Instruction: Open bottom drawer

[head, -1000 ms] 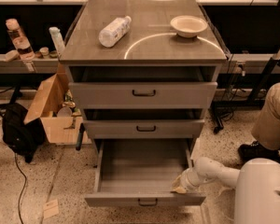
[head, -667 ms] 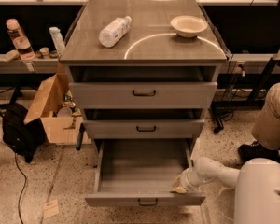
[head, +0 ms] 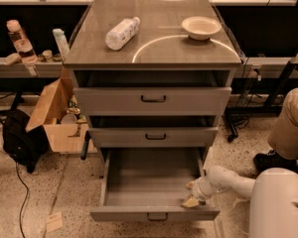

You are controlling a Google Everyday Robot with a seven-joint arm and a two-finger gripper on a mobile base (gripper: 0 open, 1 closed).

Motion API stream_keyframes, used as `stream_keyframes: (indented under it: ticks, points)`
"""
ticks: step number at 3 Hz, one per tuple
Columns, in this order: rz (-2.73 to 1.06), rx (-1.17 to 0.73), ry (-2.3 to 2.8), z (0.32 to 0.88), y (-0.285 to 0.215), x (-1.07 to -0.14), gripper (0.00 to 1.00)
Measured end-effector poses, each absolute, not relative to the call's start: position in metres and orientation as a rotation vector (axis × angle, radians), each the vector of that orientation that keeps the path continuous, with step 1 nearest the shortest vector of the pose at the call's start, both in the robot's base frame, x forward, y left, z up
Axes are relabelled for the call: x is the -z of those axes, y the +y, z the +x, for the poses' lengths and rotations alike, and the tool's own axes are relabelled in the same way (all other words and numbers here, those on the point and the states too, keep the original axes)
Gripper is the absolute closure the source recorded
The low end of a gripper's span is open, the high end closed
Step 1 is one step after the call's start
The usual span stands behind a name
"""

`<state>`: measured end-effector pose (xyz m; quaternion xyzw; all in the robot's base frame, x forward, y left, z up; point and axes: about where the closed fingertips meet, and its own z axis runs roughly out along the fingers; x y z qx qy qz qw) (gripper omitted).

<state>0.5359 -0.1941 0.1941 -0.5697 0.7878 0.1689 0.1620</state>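
— Where do we find the bottom drawer point(head: 149, 180)?
— Pulled out towards us, under the cabinet's point(head: 159, 51) other two drawers.
— And our gripper point(head: 190, 194)?
— Inside the drawer's near right corner, its two tips apart.

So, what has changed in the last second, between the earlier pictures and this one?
The gripper has opened. The bottom drawer stays pulled out, and the gripper stays at the drawer's front right corner, just behind the front panel. The bottle and the bowl on the cabinet top lie as before.
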Motion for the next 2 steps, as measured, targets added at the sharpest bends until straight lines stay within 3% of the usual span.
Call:
stream_keyframes:
  ticks: [1,2]
  points:
    - [-1.626,-0.482,2.248,0.5358,-0.194,-0.1941,0.0]
    - [-1.626,-0.482,2.248,0.5358,-0.194,-0.1941,0.0]
